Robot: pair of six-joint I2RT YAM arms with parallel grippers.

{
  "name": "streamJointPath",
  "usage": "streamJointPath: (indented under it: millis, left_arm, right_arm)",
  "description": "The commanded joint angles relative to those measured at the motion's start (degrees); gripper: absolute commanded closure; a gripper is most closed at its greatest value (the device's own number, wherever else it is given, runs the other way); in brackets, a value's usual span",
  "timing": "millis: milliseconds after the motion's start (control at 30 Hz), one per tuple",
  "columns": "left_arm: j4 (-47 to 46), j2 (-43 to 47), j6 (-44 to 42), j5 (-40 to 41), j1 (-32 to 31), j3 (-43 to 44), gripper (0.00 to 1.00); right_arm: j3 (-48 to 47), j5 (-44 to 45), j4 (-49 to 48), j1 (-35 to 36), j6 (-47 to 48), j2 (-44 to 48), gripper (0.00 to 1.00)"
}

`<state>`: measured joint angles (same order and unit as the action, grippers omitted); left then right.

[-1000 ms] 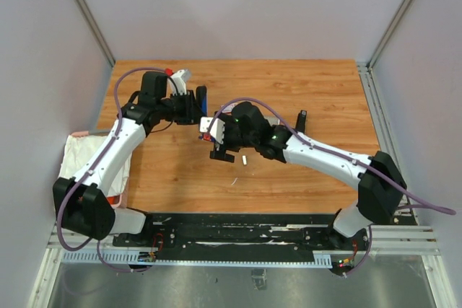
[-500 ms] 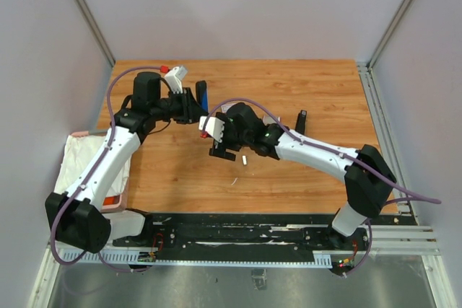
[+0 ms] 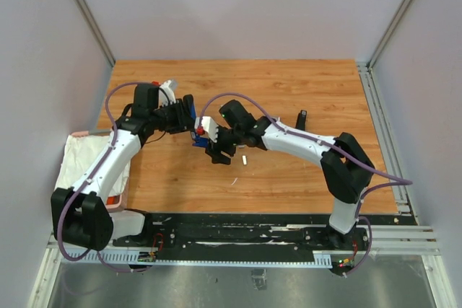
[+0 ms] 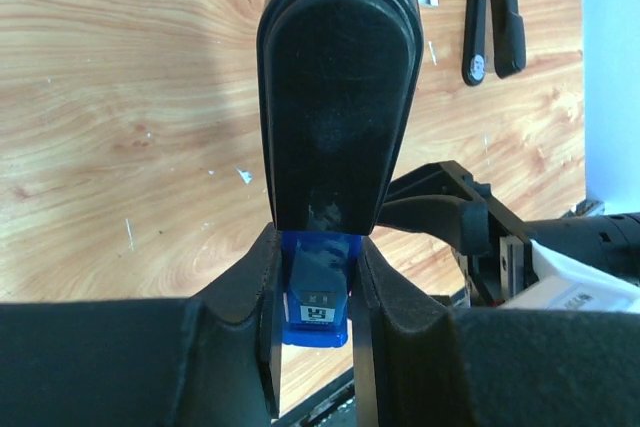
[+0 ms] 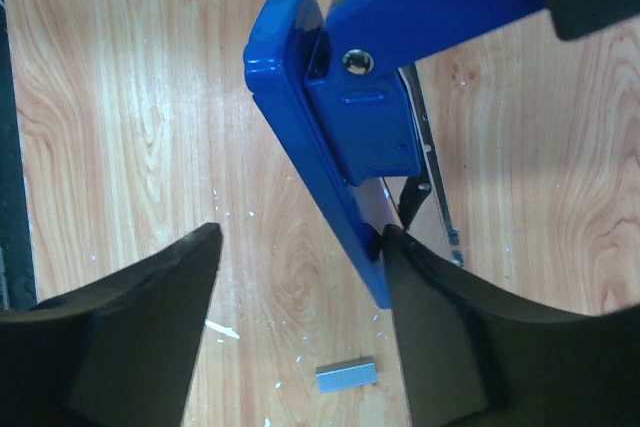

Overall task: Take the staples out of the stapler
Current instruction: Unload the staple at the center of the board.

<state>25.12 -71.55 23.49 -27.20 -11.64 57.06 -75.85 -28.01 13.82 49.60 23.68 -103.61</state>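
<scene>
My left end effector (image 4: 316, 282) is clamped on the blue stapler (image 5: 335, 97), which hangs hinged open. My right end effector (image 5: 300, 267) gapes around its base, gripping nothing. One bar of staples (image 5: 346, 375) lies on the tabletop (image 5: 120, 77). Emptying seems underway; next, I'd pinch the base squarely.
</scene>
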Motion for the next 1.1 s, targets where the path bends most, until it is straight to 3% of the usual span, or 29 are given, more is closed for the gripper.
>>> streamJointPath:
  millis: [0, 233, 433, 900, 1067]
  left_arm:
    - [-5.5, 1.5, 3.2, -1.5, 0.7, 0.2, 1.00]
    - [-4.4, 0.0, 2.5, 0.5, 0.8, 0.7, 1.00]
    - [-3.3, -1.8, 1.9, 1.2, 0.8, 1.0, 1.00]
    - [-4.2, -0.5, 3.9, -6.8, 0.8, 2.1, 1.00]
    - [-3.8, -0.6, 4.4, -5.3, 0.9, 2.4, 1.00]
  right_arm:
    - [-2.1, 0.3, -0.1, -1.4, -2.4, 0.8, 0.28]
    - [-2.0, 1.6, -0.8, -2.4, 1.6, 3.7, 0.23]
    - [2.3, 2.9, -7.0, -2.8, 6.3, 7.8, 0.19]
    - [-7.4, -5.0, 2.2, -3.5, 10.7, -4.4, 0.17]
    - [-9.6, -5.0, 3.4, -3.4, 9.3, -6.3, 0.29]
